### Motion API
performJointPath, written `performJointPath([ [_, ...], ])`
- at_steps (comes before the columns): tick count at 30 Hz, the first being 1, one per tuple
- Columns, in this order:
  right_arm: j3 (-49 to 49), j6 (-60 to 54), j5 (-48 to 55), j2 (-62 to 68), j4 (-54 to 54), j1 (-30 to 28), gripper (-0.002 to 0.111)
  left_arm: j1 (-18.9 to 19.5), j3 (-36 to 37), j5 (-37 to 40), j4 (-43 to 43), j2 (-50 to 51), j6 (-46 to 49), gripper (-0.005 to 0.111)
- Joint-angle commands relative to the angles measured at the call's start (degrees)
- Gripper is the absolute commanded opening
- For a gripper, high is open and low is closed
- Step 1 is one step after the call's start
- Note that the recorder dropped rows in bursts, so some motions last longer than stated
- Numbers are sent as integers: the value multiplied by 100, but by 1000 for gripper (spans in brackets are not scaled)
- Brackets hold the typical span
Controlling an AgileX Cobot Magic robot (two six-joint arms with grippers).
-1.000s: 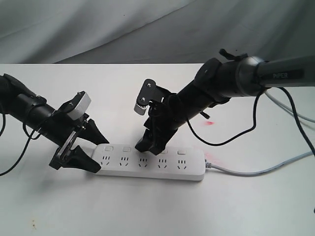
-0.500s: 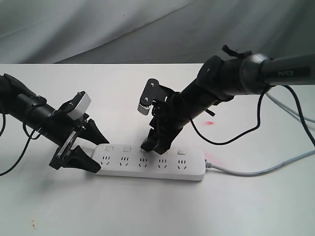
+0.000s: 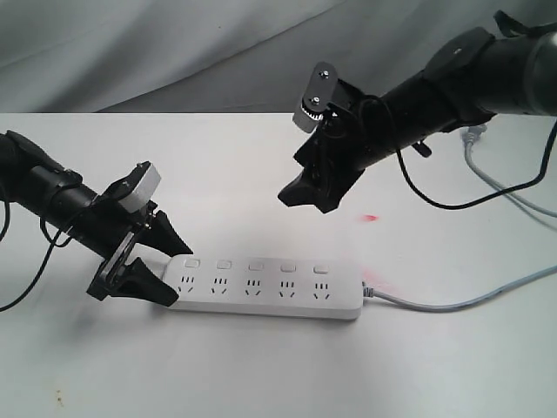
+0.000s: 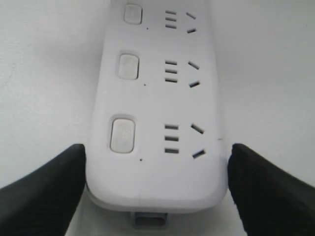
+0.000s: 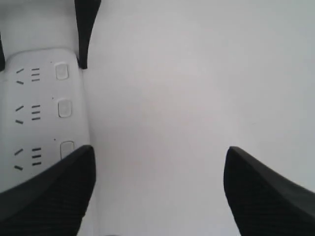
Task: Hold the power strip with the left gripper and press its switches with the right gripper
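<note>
Five switches [image 3: 256,266] run in a row along the far edge of the strip [image 3: 270,294], which lies flat on the table [image 3: 218,165], lengthwise across your exterior view. Your left gripper [image 3: 177,275] is at the strip's left end. Its fingers [image 4: 44,191] sit one on each long side, pressed against the rounded end, so it is clamped on the strip. Its wrist view shows three switches and their sockets stretching away from that grip.

Your right gripper [image 3: 306,200] hangs in the air behind the strip, well apart from it, pointing down and to the left. Its fingers [image 5: 270,196] are spread wide, and only bare table shows in the gap between them. It touches none of the switches. The grey cord [image 3: 452,303] leaves the strip's right end and trails off to the right. A small red mark [image 3: 372,218] lies on the table below the right gripper.
</note>
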Motion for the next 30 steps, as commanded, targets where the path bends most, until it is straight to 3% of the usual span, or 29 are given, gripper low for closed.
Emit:
performJointPath([
  [1,160,-132,103,204,81,20,67,3,13,-244,196,79,7,49],
  [10,507,-568,-145,511,496,51,67,3,13,-244,196,79,7,49],
  [30,572,-542,-359,719,186,192,67,3,13,-244,196,79,7,49],
])
